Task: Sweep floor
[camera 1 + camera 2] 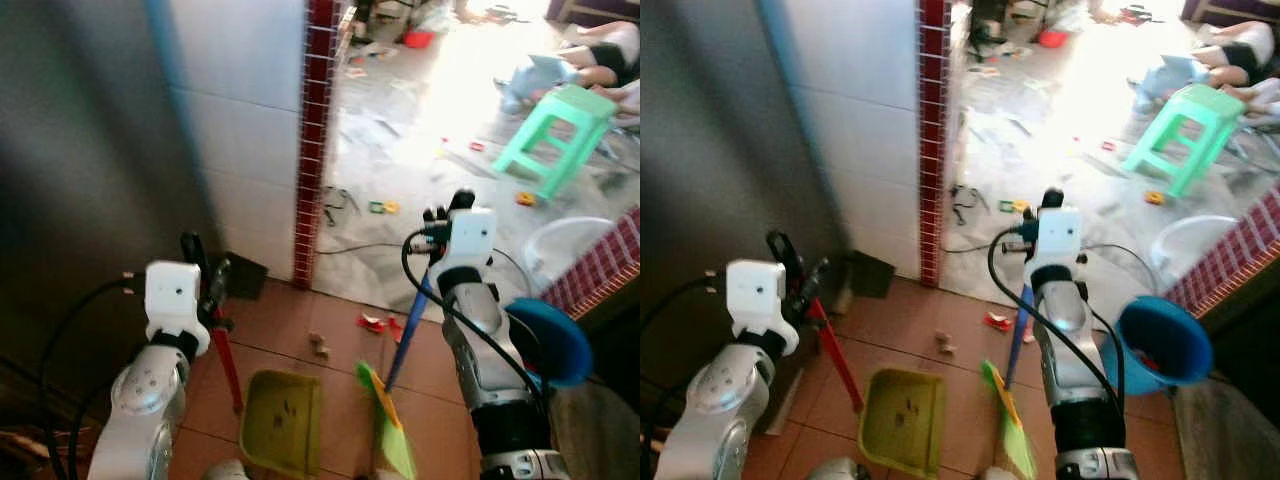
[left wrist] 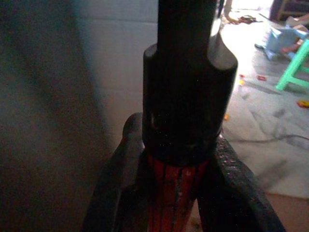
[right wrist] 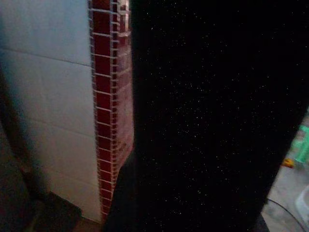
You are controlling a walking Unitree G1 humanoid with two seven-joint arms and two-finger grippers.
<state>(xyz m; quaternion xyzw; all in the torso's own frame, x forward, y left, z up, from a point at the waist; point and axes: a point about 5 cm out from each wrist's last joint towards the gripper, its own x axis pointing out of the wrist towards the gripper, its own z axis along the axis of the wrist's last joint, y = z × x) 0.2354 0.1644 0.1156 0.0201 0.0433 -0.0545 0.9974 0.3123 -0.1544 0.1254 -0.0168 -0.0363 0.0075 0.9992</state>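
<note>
Terracotta floor tiles [image 1: 335, 330] carry scraps [image 1: 320, 345] ahead of both grippers: the dustpan [image 1: 283, 420] is held by its red handle in the left gripper [image 1: 205, 290], the broom [image 1: 390, 420] is gripped by the right gripper [image 1: 440, 225], and scraps could be scattered past the pan by a hard stroke.

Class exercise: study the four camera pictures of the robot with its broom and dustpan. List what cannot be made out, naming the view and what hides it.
- Right gripper jaws: right wrist view, a dark blurred shape blocks them.
- Broom bristle tips: left eye view, cut by the bottom edge.
- Dustpan front lip: same edge.
- Scraps on the tiles: too small to identify.
- Left gripper on the red handle: the contact is blurred.
</note>
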